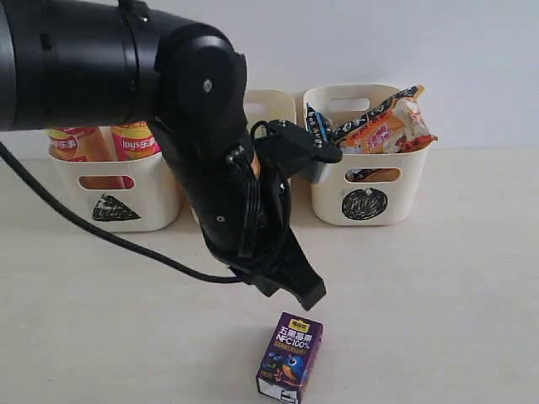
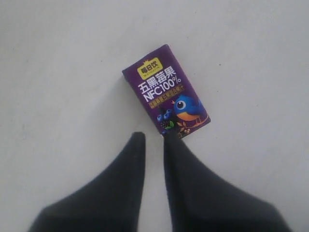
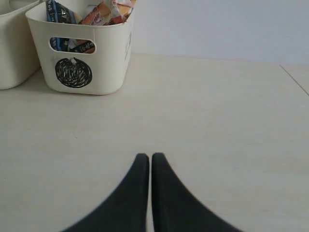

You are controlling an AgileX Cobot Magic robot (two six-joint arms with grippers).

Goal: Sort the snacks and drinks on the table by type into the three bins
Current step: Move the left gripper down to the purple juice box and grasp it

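The dark purple juice box with the parrot picture [image 1: 290, 355] [image 2: 165, 89] lies flat on the table near the front edge. My left gripper [image 1: 305, 295] [image 2: 154, 137] hovers just behind it, fingers slightly parted with nothing between them; one fingertip [image 2: 172, 140] overlaps the box's corner. Two Lay's cans [image 1: 135, 140] stand in the triangle bin [image 1: 114, 206]. The orange foil bag [image 1: 387, 126] and the blue-black one [image 1: 318, 123] fill the circle bin [image 1: 366, 198] [image 3: 82, 72]. The middle bin [image 1: 274, 99] is mostly hidden by my arm; the gable-top carton is out of view. My right gripper [image 3: 148, 157] is shut and empty.
The bulky black left arm [image 1: 210, 126] and its cable [image 1: 101, 231] cover the left and centre of the exterior view. The three bins stand in a row along the back wall. The edge of the middle bin [image 3: 14, 48] shows beside the circle bin.
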